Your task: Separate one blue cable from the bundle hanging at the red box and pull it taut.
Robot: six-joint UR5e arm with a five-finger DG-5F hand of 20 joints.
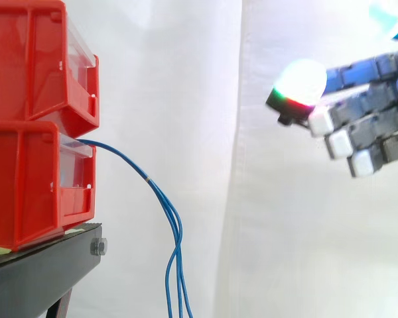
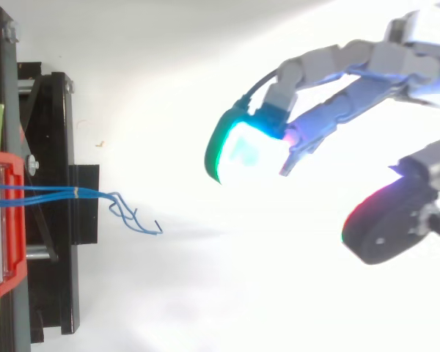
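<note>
Cables (image 1: 162, 199), thin and blue, come out of the front of the lower bin (image 1: 26, 185), the bottom one of two red bins stacked at the left. They run together as a bundle, caught by a small pale tie (image 1: 148, 179) just past the bin. From there they droop and hang down side by side in the side view, past the edge of the black stand (image 1: 40, 265) that carries the bins. From above, their loose ends curl just beyond the stand.

The hand (image 2: 396, 59) is at the right, well apart from the cables and higher than where they hang. Its fingers are stretched out toward the bins and relaxed, with the thumb apart from them, and it grasps nothing. One pad (image 1: 302, 83) glows white with a green and red rim.

The task looks barely begun: no cable is separated or taut, and reaching, singling out, pinching and pulling all remain.

Nothing stands between hand and cables. The upper bin (image 1: 33, 59) juts out above where the cables emerge, and a white curtain (image 1: 186, 99) hangs behind. The strands lying close together may make picking one hard.
</note>
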